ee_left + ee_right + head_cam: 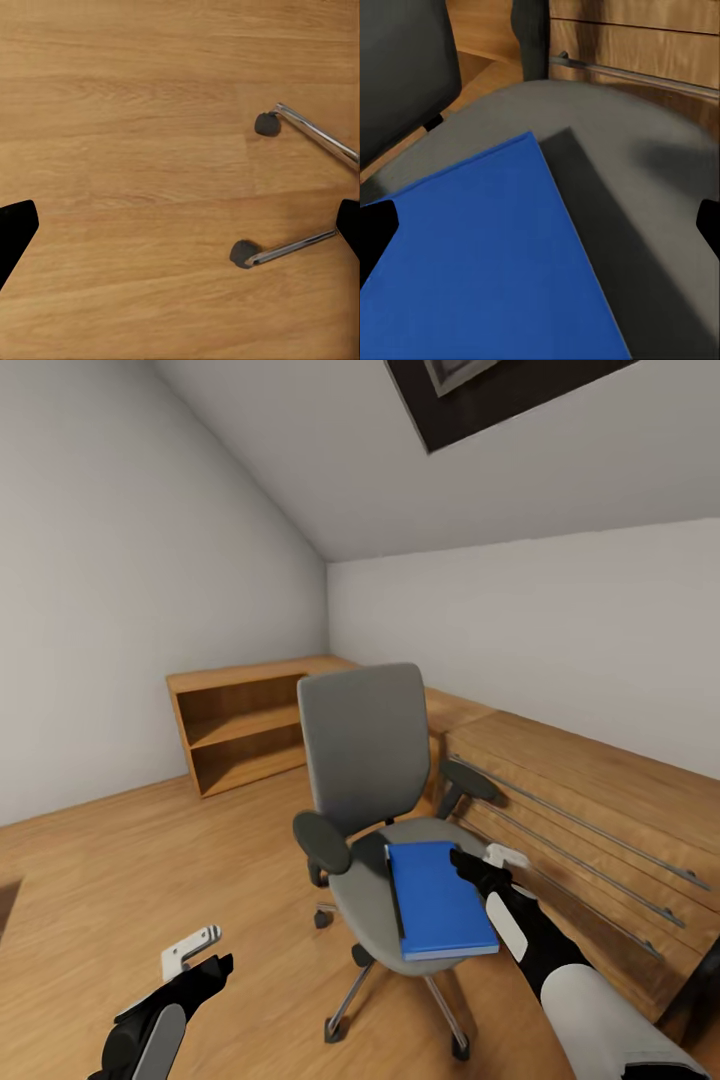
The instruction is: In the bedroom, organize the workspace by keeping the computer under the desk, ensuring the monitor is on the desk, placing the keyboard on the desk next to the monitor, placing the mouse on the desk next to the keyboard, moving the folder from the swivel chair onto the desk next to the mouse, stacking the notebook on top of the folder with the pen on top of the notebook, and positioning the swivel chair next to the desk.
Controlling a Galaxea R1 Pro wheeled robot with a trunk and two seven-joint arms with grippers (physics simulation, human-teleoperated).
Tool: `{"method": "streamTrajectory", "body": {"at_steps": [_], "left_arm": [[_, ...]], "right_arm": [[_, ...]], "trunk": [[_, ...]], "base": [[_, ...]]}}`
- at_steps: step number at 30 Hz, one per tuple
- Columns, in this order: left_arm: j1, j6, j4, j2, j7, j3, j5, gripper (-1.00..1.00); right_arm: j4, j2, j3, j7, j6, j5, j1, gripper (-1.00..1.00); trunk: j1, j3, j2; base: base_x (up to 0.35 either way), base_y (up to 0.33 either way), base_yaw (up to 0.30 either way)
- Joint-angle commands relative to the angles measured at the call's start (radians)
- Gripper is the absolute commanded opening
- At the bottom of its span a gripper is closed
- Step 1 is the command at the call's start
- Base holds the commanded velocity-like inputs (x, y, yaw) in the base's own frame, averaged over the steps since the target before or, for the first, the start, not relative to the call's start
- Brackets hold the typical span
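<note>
Landmark: the swivel chair [375,800], standing on the wooden floor [120,870] with its grey back toward the room corner.

The folder [438,900] lies flat on the chair seat, on the half nearer my right arm, its near edge reaching past the seat's front rim. In the right wrist view the folder [487,262] covers much of the seat [645,195], with a thin dark edge along one side.

My right end effector [487,863] hangs just above the seat at the folder's far right corner. Its fingers are spread wide, one dark fingertip [375,232] at each side of the right wrist view; nothing is between them and it is released. I cannot tell whether it touches the folder.

My left end effector [205,952] is low over the floor, well apart from the chair on the side opposite the folder. Its fingers are likewise spread, released, holding nothing. In the left wrist view two chrome chair spokes [319,139] with dark casters [241,253] rest on the floor beneath it.

Behind the chair a low wooden shelf unit [245,730] stands against the wall. Beside the chair, on the folder's side, runs a long wooden cabinet [590,830] with metal rail handles.
</note>
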Motion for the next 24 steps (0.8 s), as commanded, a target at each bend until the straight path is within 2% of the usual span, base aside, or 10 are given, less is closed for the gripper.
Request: {"method": "streamTrajectory", "body": {"at_steps": [1, 10, 12, 18, 24], "left_arm": [[-0.001, 0.003, -0.001, -0.001, 0.008, 0.001, 0.011, 1.0], [-0.001, 0.001, -0.001, -0.002, 0.009, 0.0, 0.011, 1.0], [-0.001, 0.001, -0.001, -0.002, 0.009, 0.0, 0.01, 1.0], [-0.001, 0.0, -0.002, -0.002, 0.007, 0.0, 0.009, 1.0], [-0.001, 0.0, -0.006, -0.001, 0.007, 0.0, 0.009, 1.0]], "right_arm": [[-0.002, 0.0, 0.003, -0.005, 0.005, -0.006, 0.0, 1.0], [-0.002, 0.0, 0.005, -0.002, 0.005, -0.007, 0.0, 1.0], [0.0, 0.014, 0.005, -0.002, 0.005, -0.007, 0.0, 1.0], [-0.001, 0.023, 0.006, -0.003, 0.005, -0.006, 0.0, 1.0], [-0.003, 0.027, 0.008, -0.005, 0.005, -0.007, 0.0, 1.0]], "trunk": [[0.0, -0.001, 0.0], [0.0, -0.001, 0.0], [0.0, -0.001, 0.0], [0.0, -0.001, 0.0], [0.0, -0.001, 0.0]], "base": [[0.238, 0.0, 0.0], [0.277, 0.0, 0.0], [0.121, 0.0, 0.0], [0.253, 0.0, 0.0], [0.093, 0.0, 0.0]]}}
